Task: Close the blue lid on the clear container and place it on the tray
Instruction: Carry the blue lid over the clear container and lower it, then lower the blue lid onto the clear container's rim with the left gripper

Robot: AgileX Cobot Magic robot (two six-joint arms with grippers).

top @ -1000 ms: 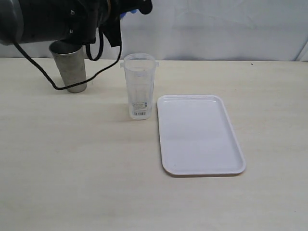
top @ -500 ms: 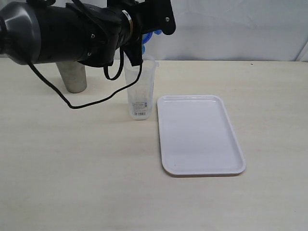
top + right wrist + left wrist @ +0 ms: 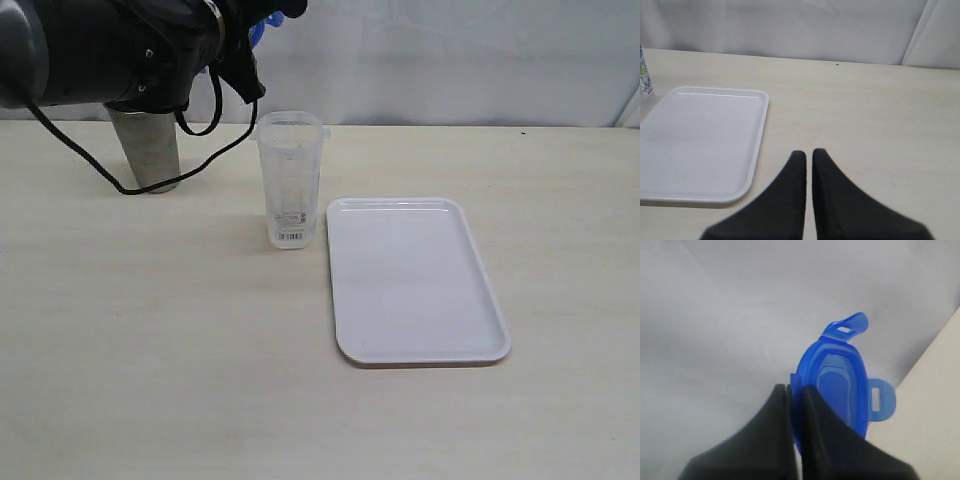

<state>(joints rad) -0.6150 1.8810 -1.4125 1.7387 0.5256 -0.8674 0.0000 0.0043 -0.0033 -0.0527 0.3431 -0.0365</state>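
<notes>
Left end effector (image 3: 796, 389) raised, clamped on blue lid (image 3: 837, 380); right end effector (image 3: 809, 153) closed, empty.

A tapered steel cup (image 3: 148, 155) stood upright on the far left of the pale wood-grain table (image 3: 160, 360), close to its back edge; only the cup's lower part showed. A white cloth backdrop (image 3: 450, 60), lightly creased, hung behind the table. A tiny dark speck (image 3: 523, 133) lay near the far right edge.

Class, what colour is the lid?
The lid is translucent blue, best seen in the left wrist view.
</notes>
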